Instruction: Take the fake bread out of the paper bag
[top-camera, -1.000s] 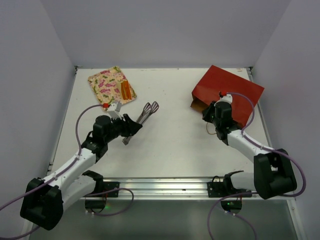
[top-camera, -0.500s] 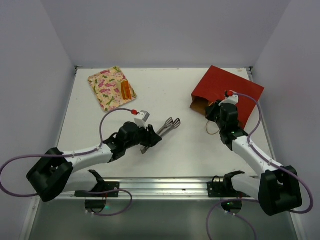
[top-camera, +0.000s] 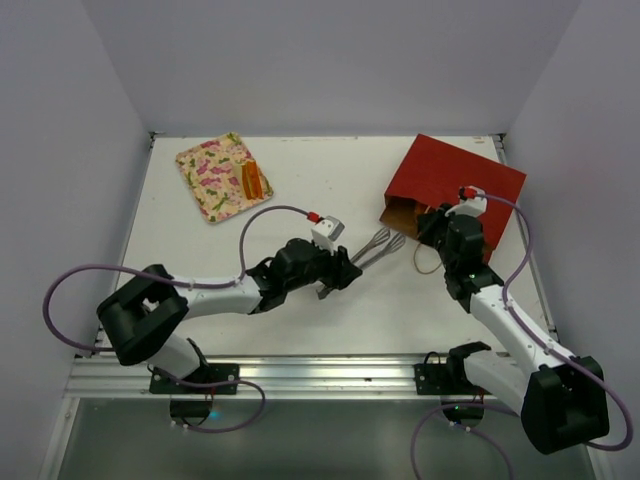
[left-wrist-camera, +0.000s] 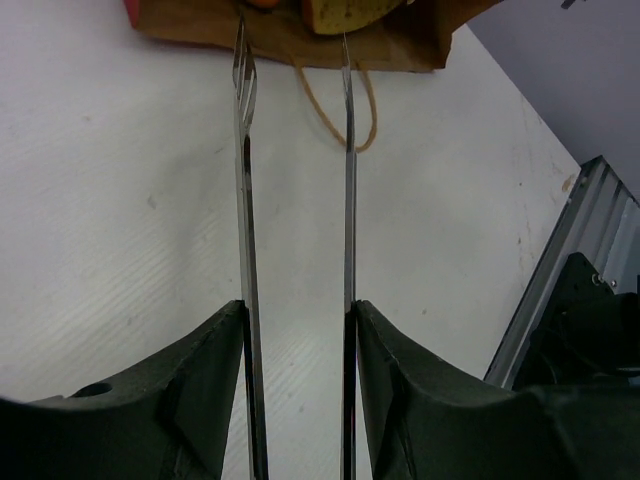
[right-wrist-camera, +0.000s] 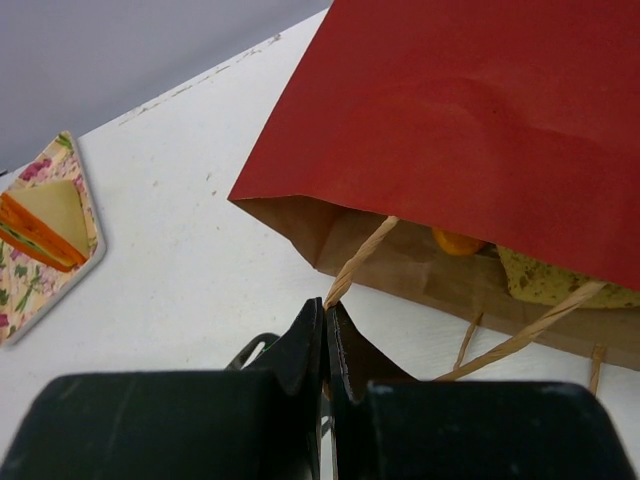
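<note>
**Metal tongs (top-camera: 378, 245) at the paper bag (top-camera: 455, 185)**

The left tool (top-camera: 338, 275) clamps the tongs, their tips at the bag's brown lip, where a loose cord loop (left-wrist-camera: 374, 108) lies. The right tool (right-wrist-camera: 326, 325) is pinched closed on the cord handle (right-wrist-camera: 360, 262). Fake bread sits inside the mouth: orange bun (right-wrist-camera: 458, 242), yellow piece (right-wrist-camera: 545, 280). Far left of the bag, a floral tray (top-camera: 205, 170) bears a sandwich wedge (top-camera: 252, 180).

light: bright, even | shadows: soft on desk (left-wrist-camera: 120, 200) | blur: near body of right end effector (right-wrist-camera: 326, 312), wrist view
</note>
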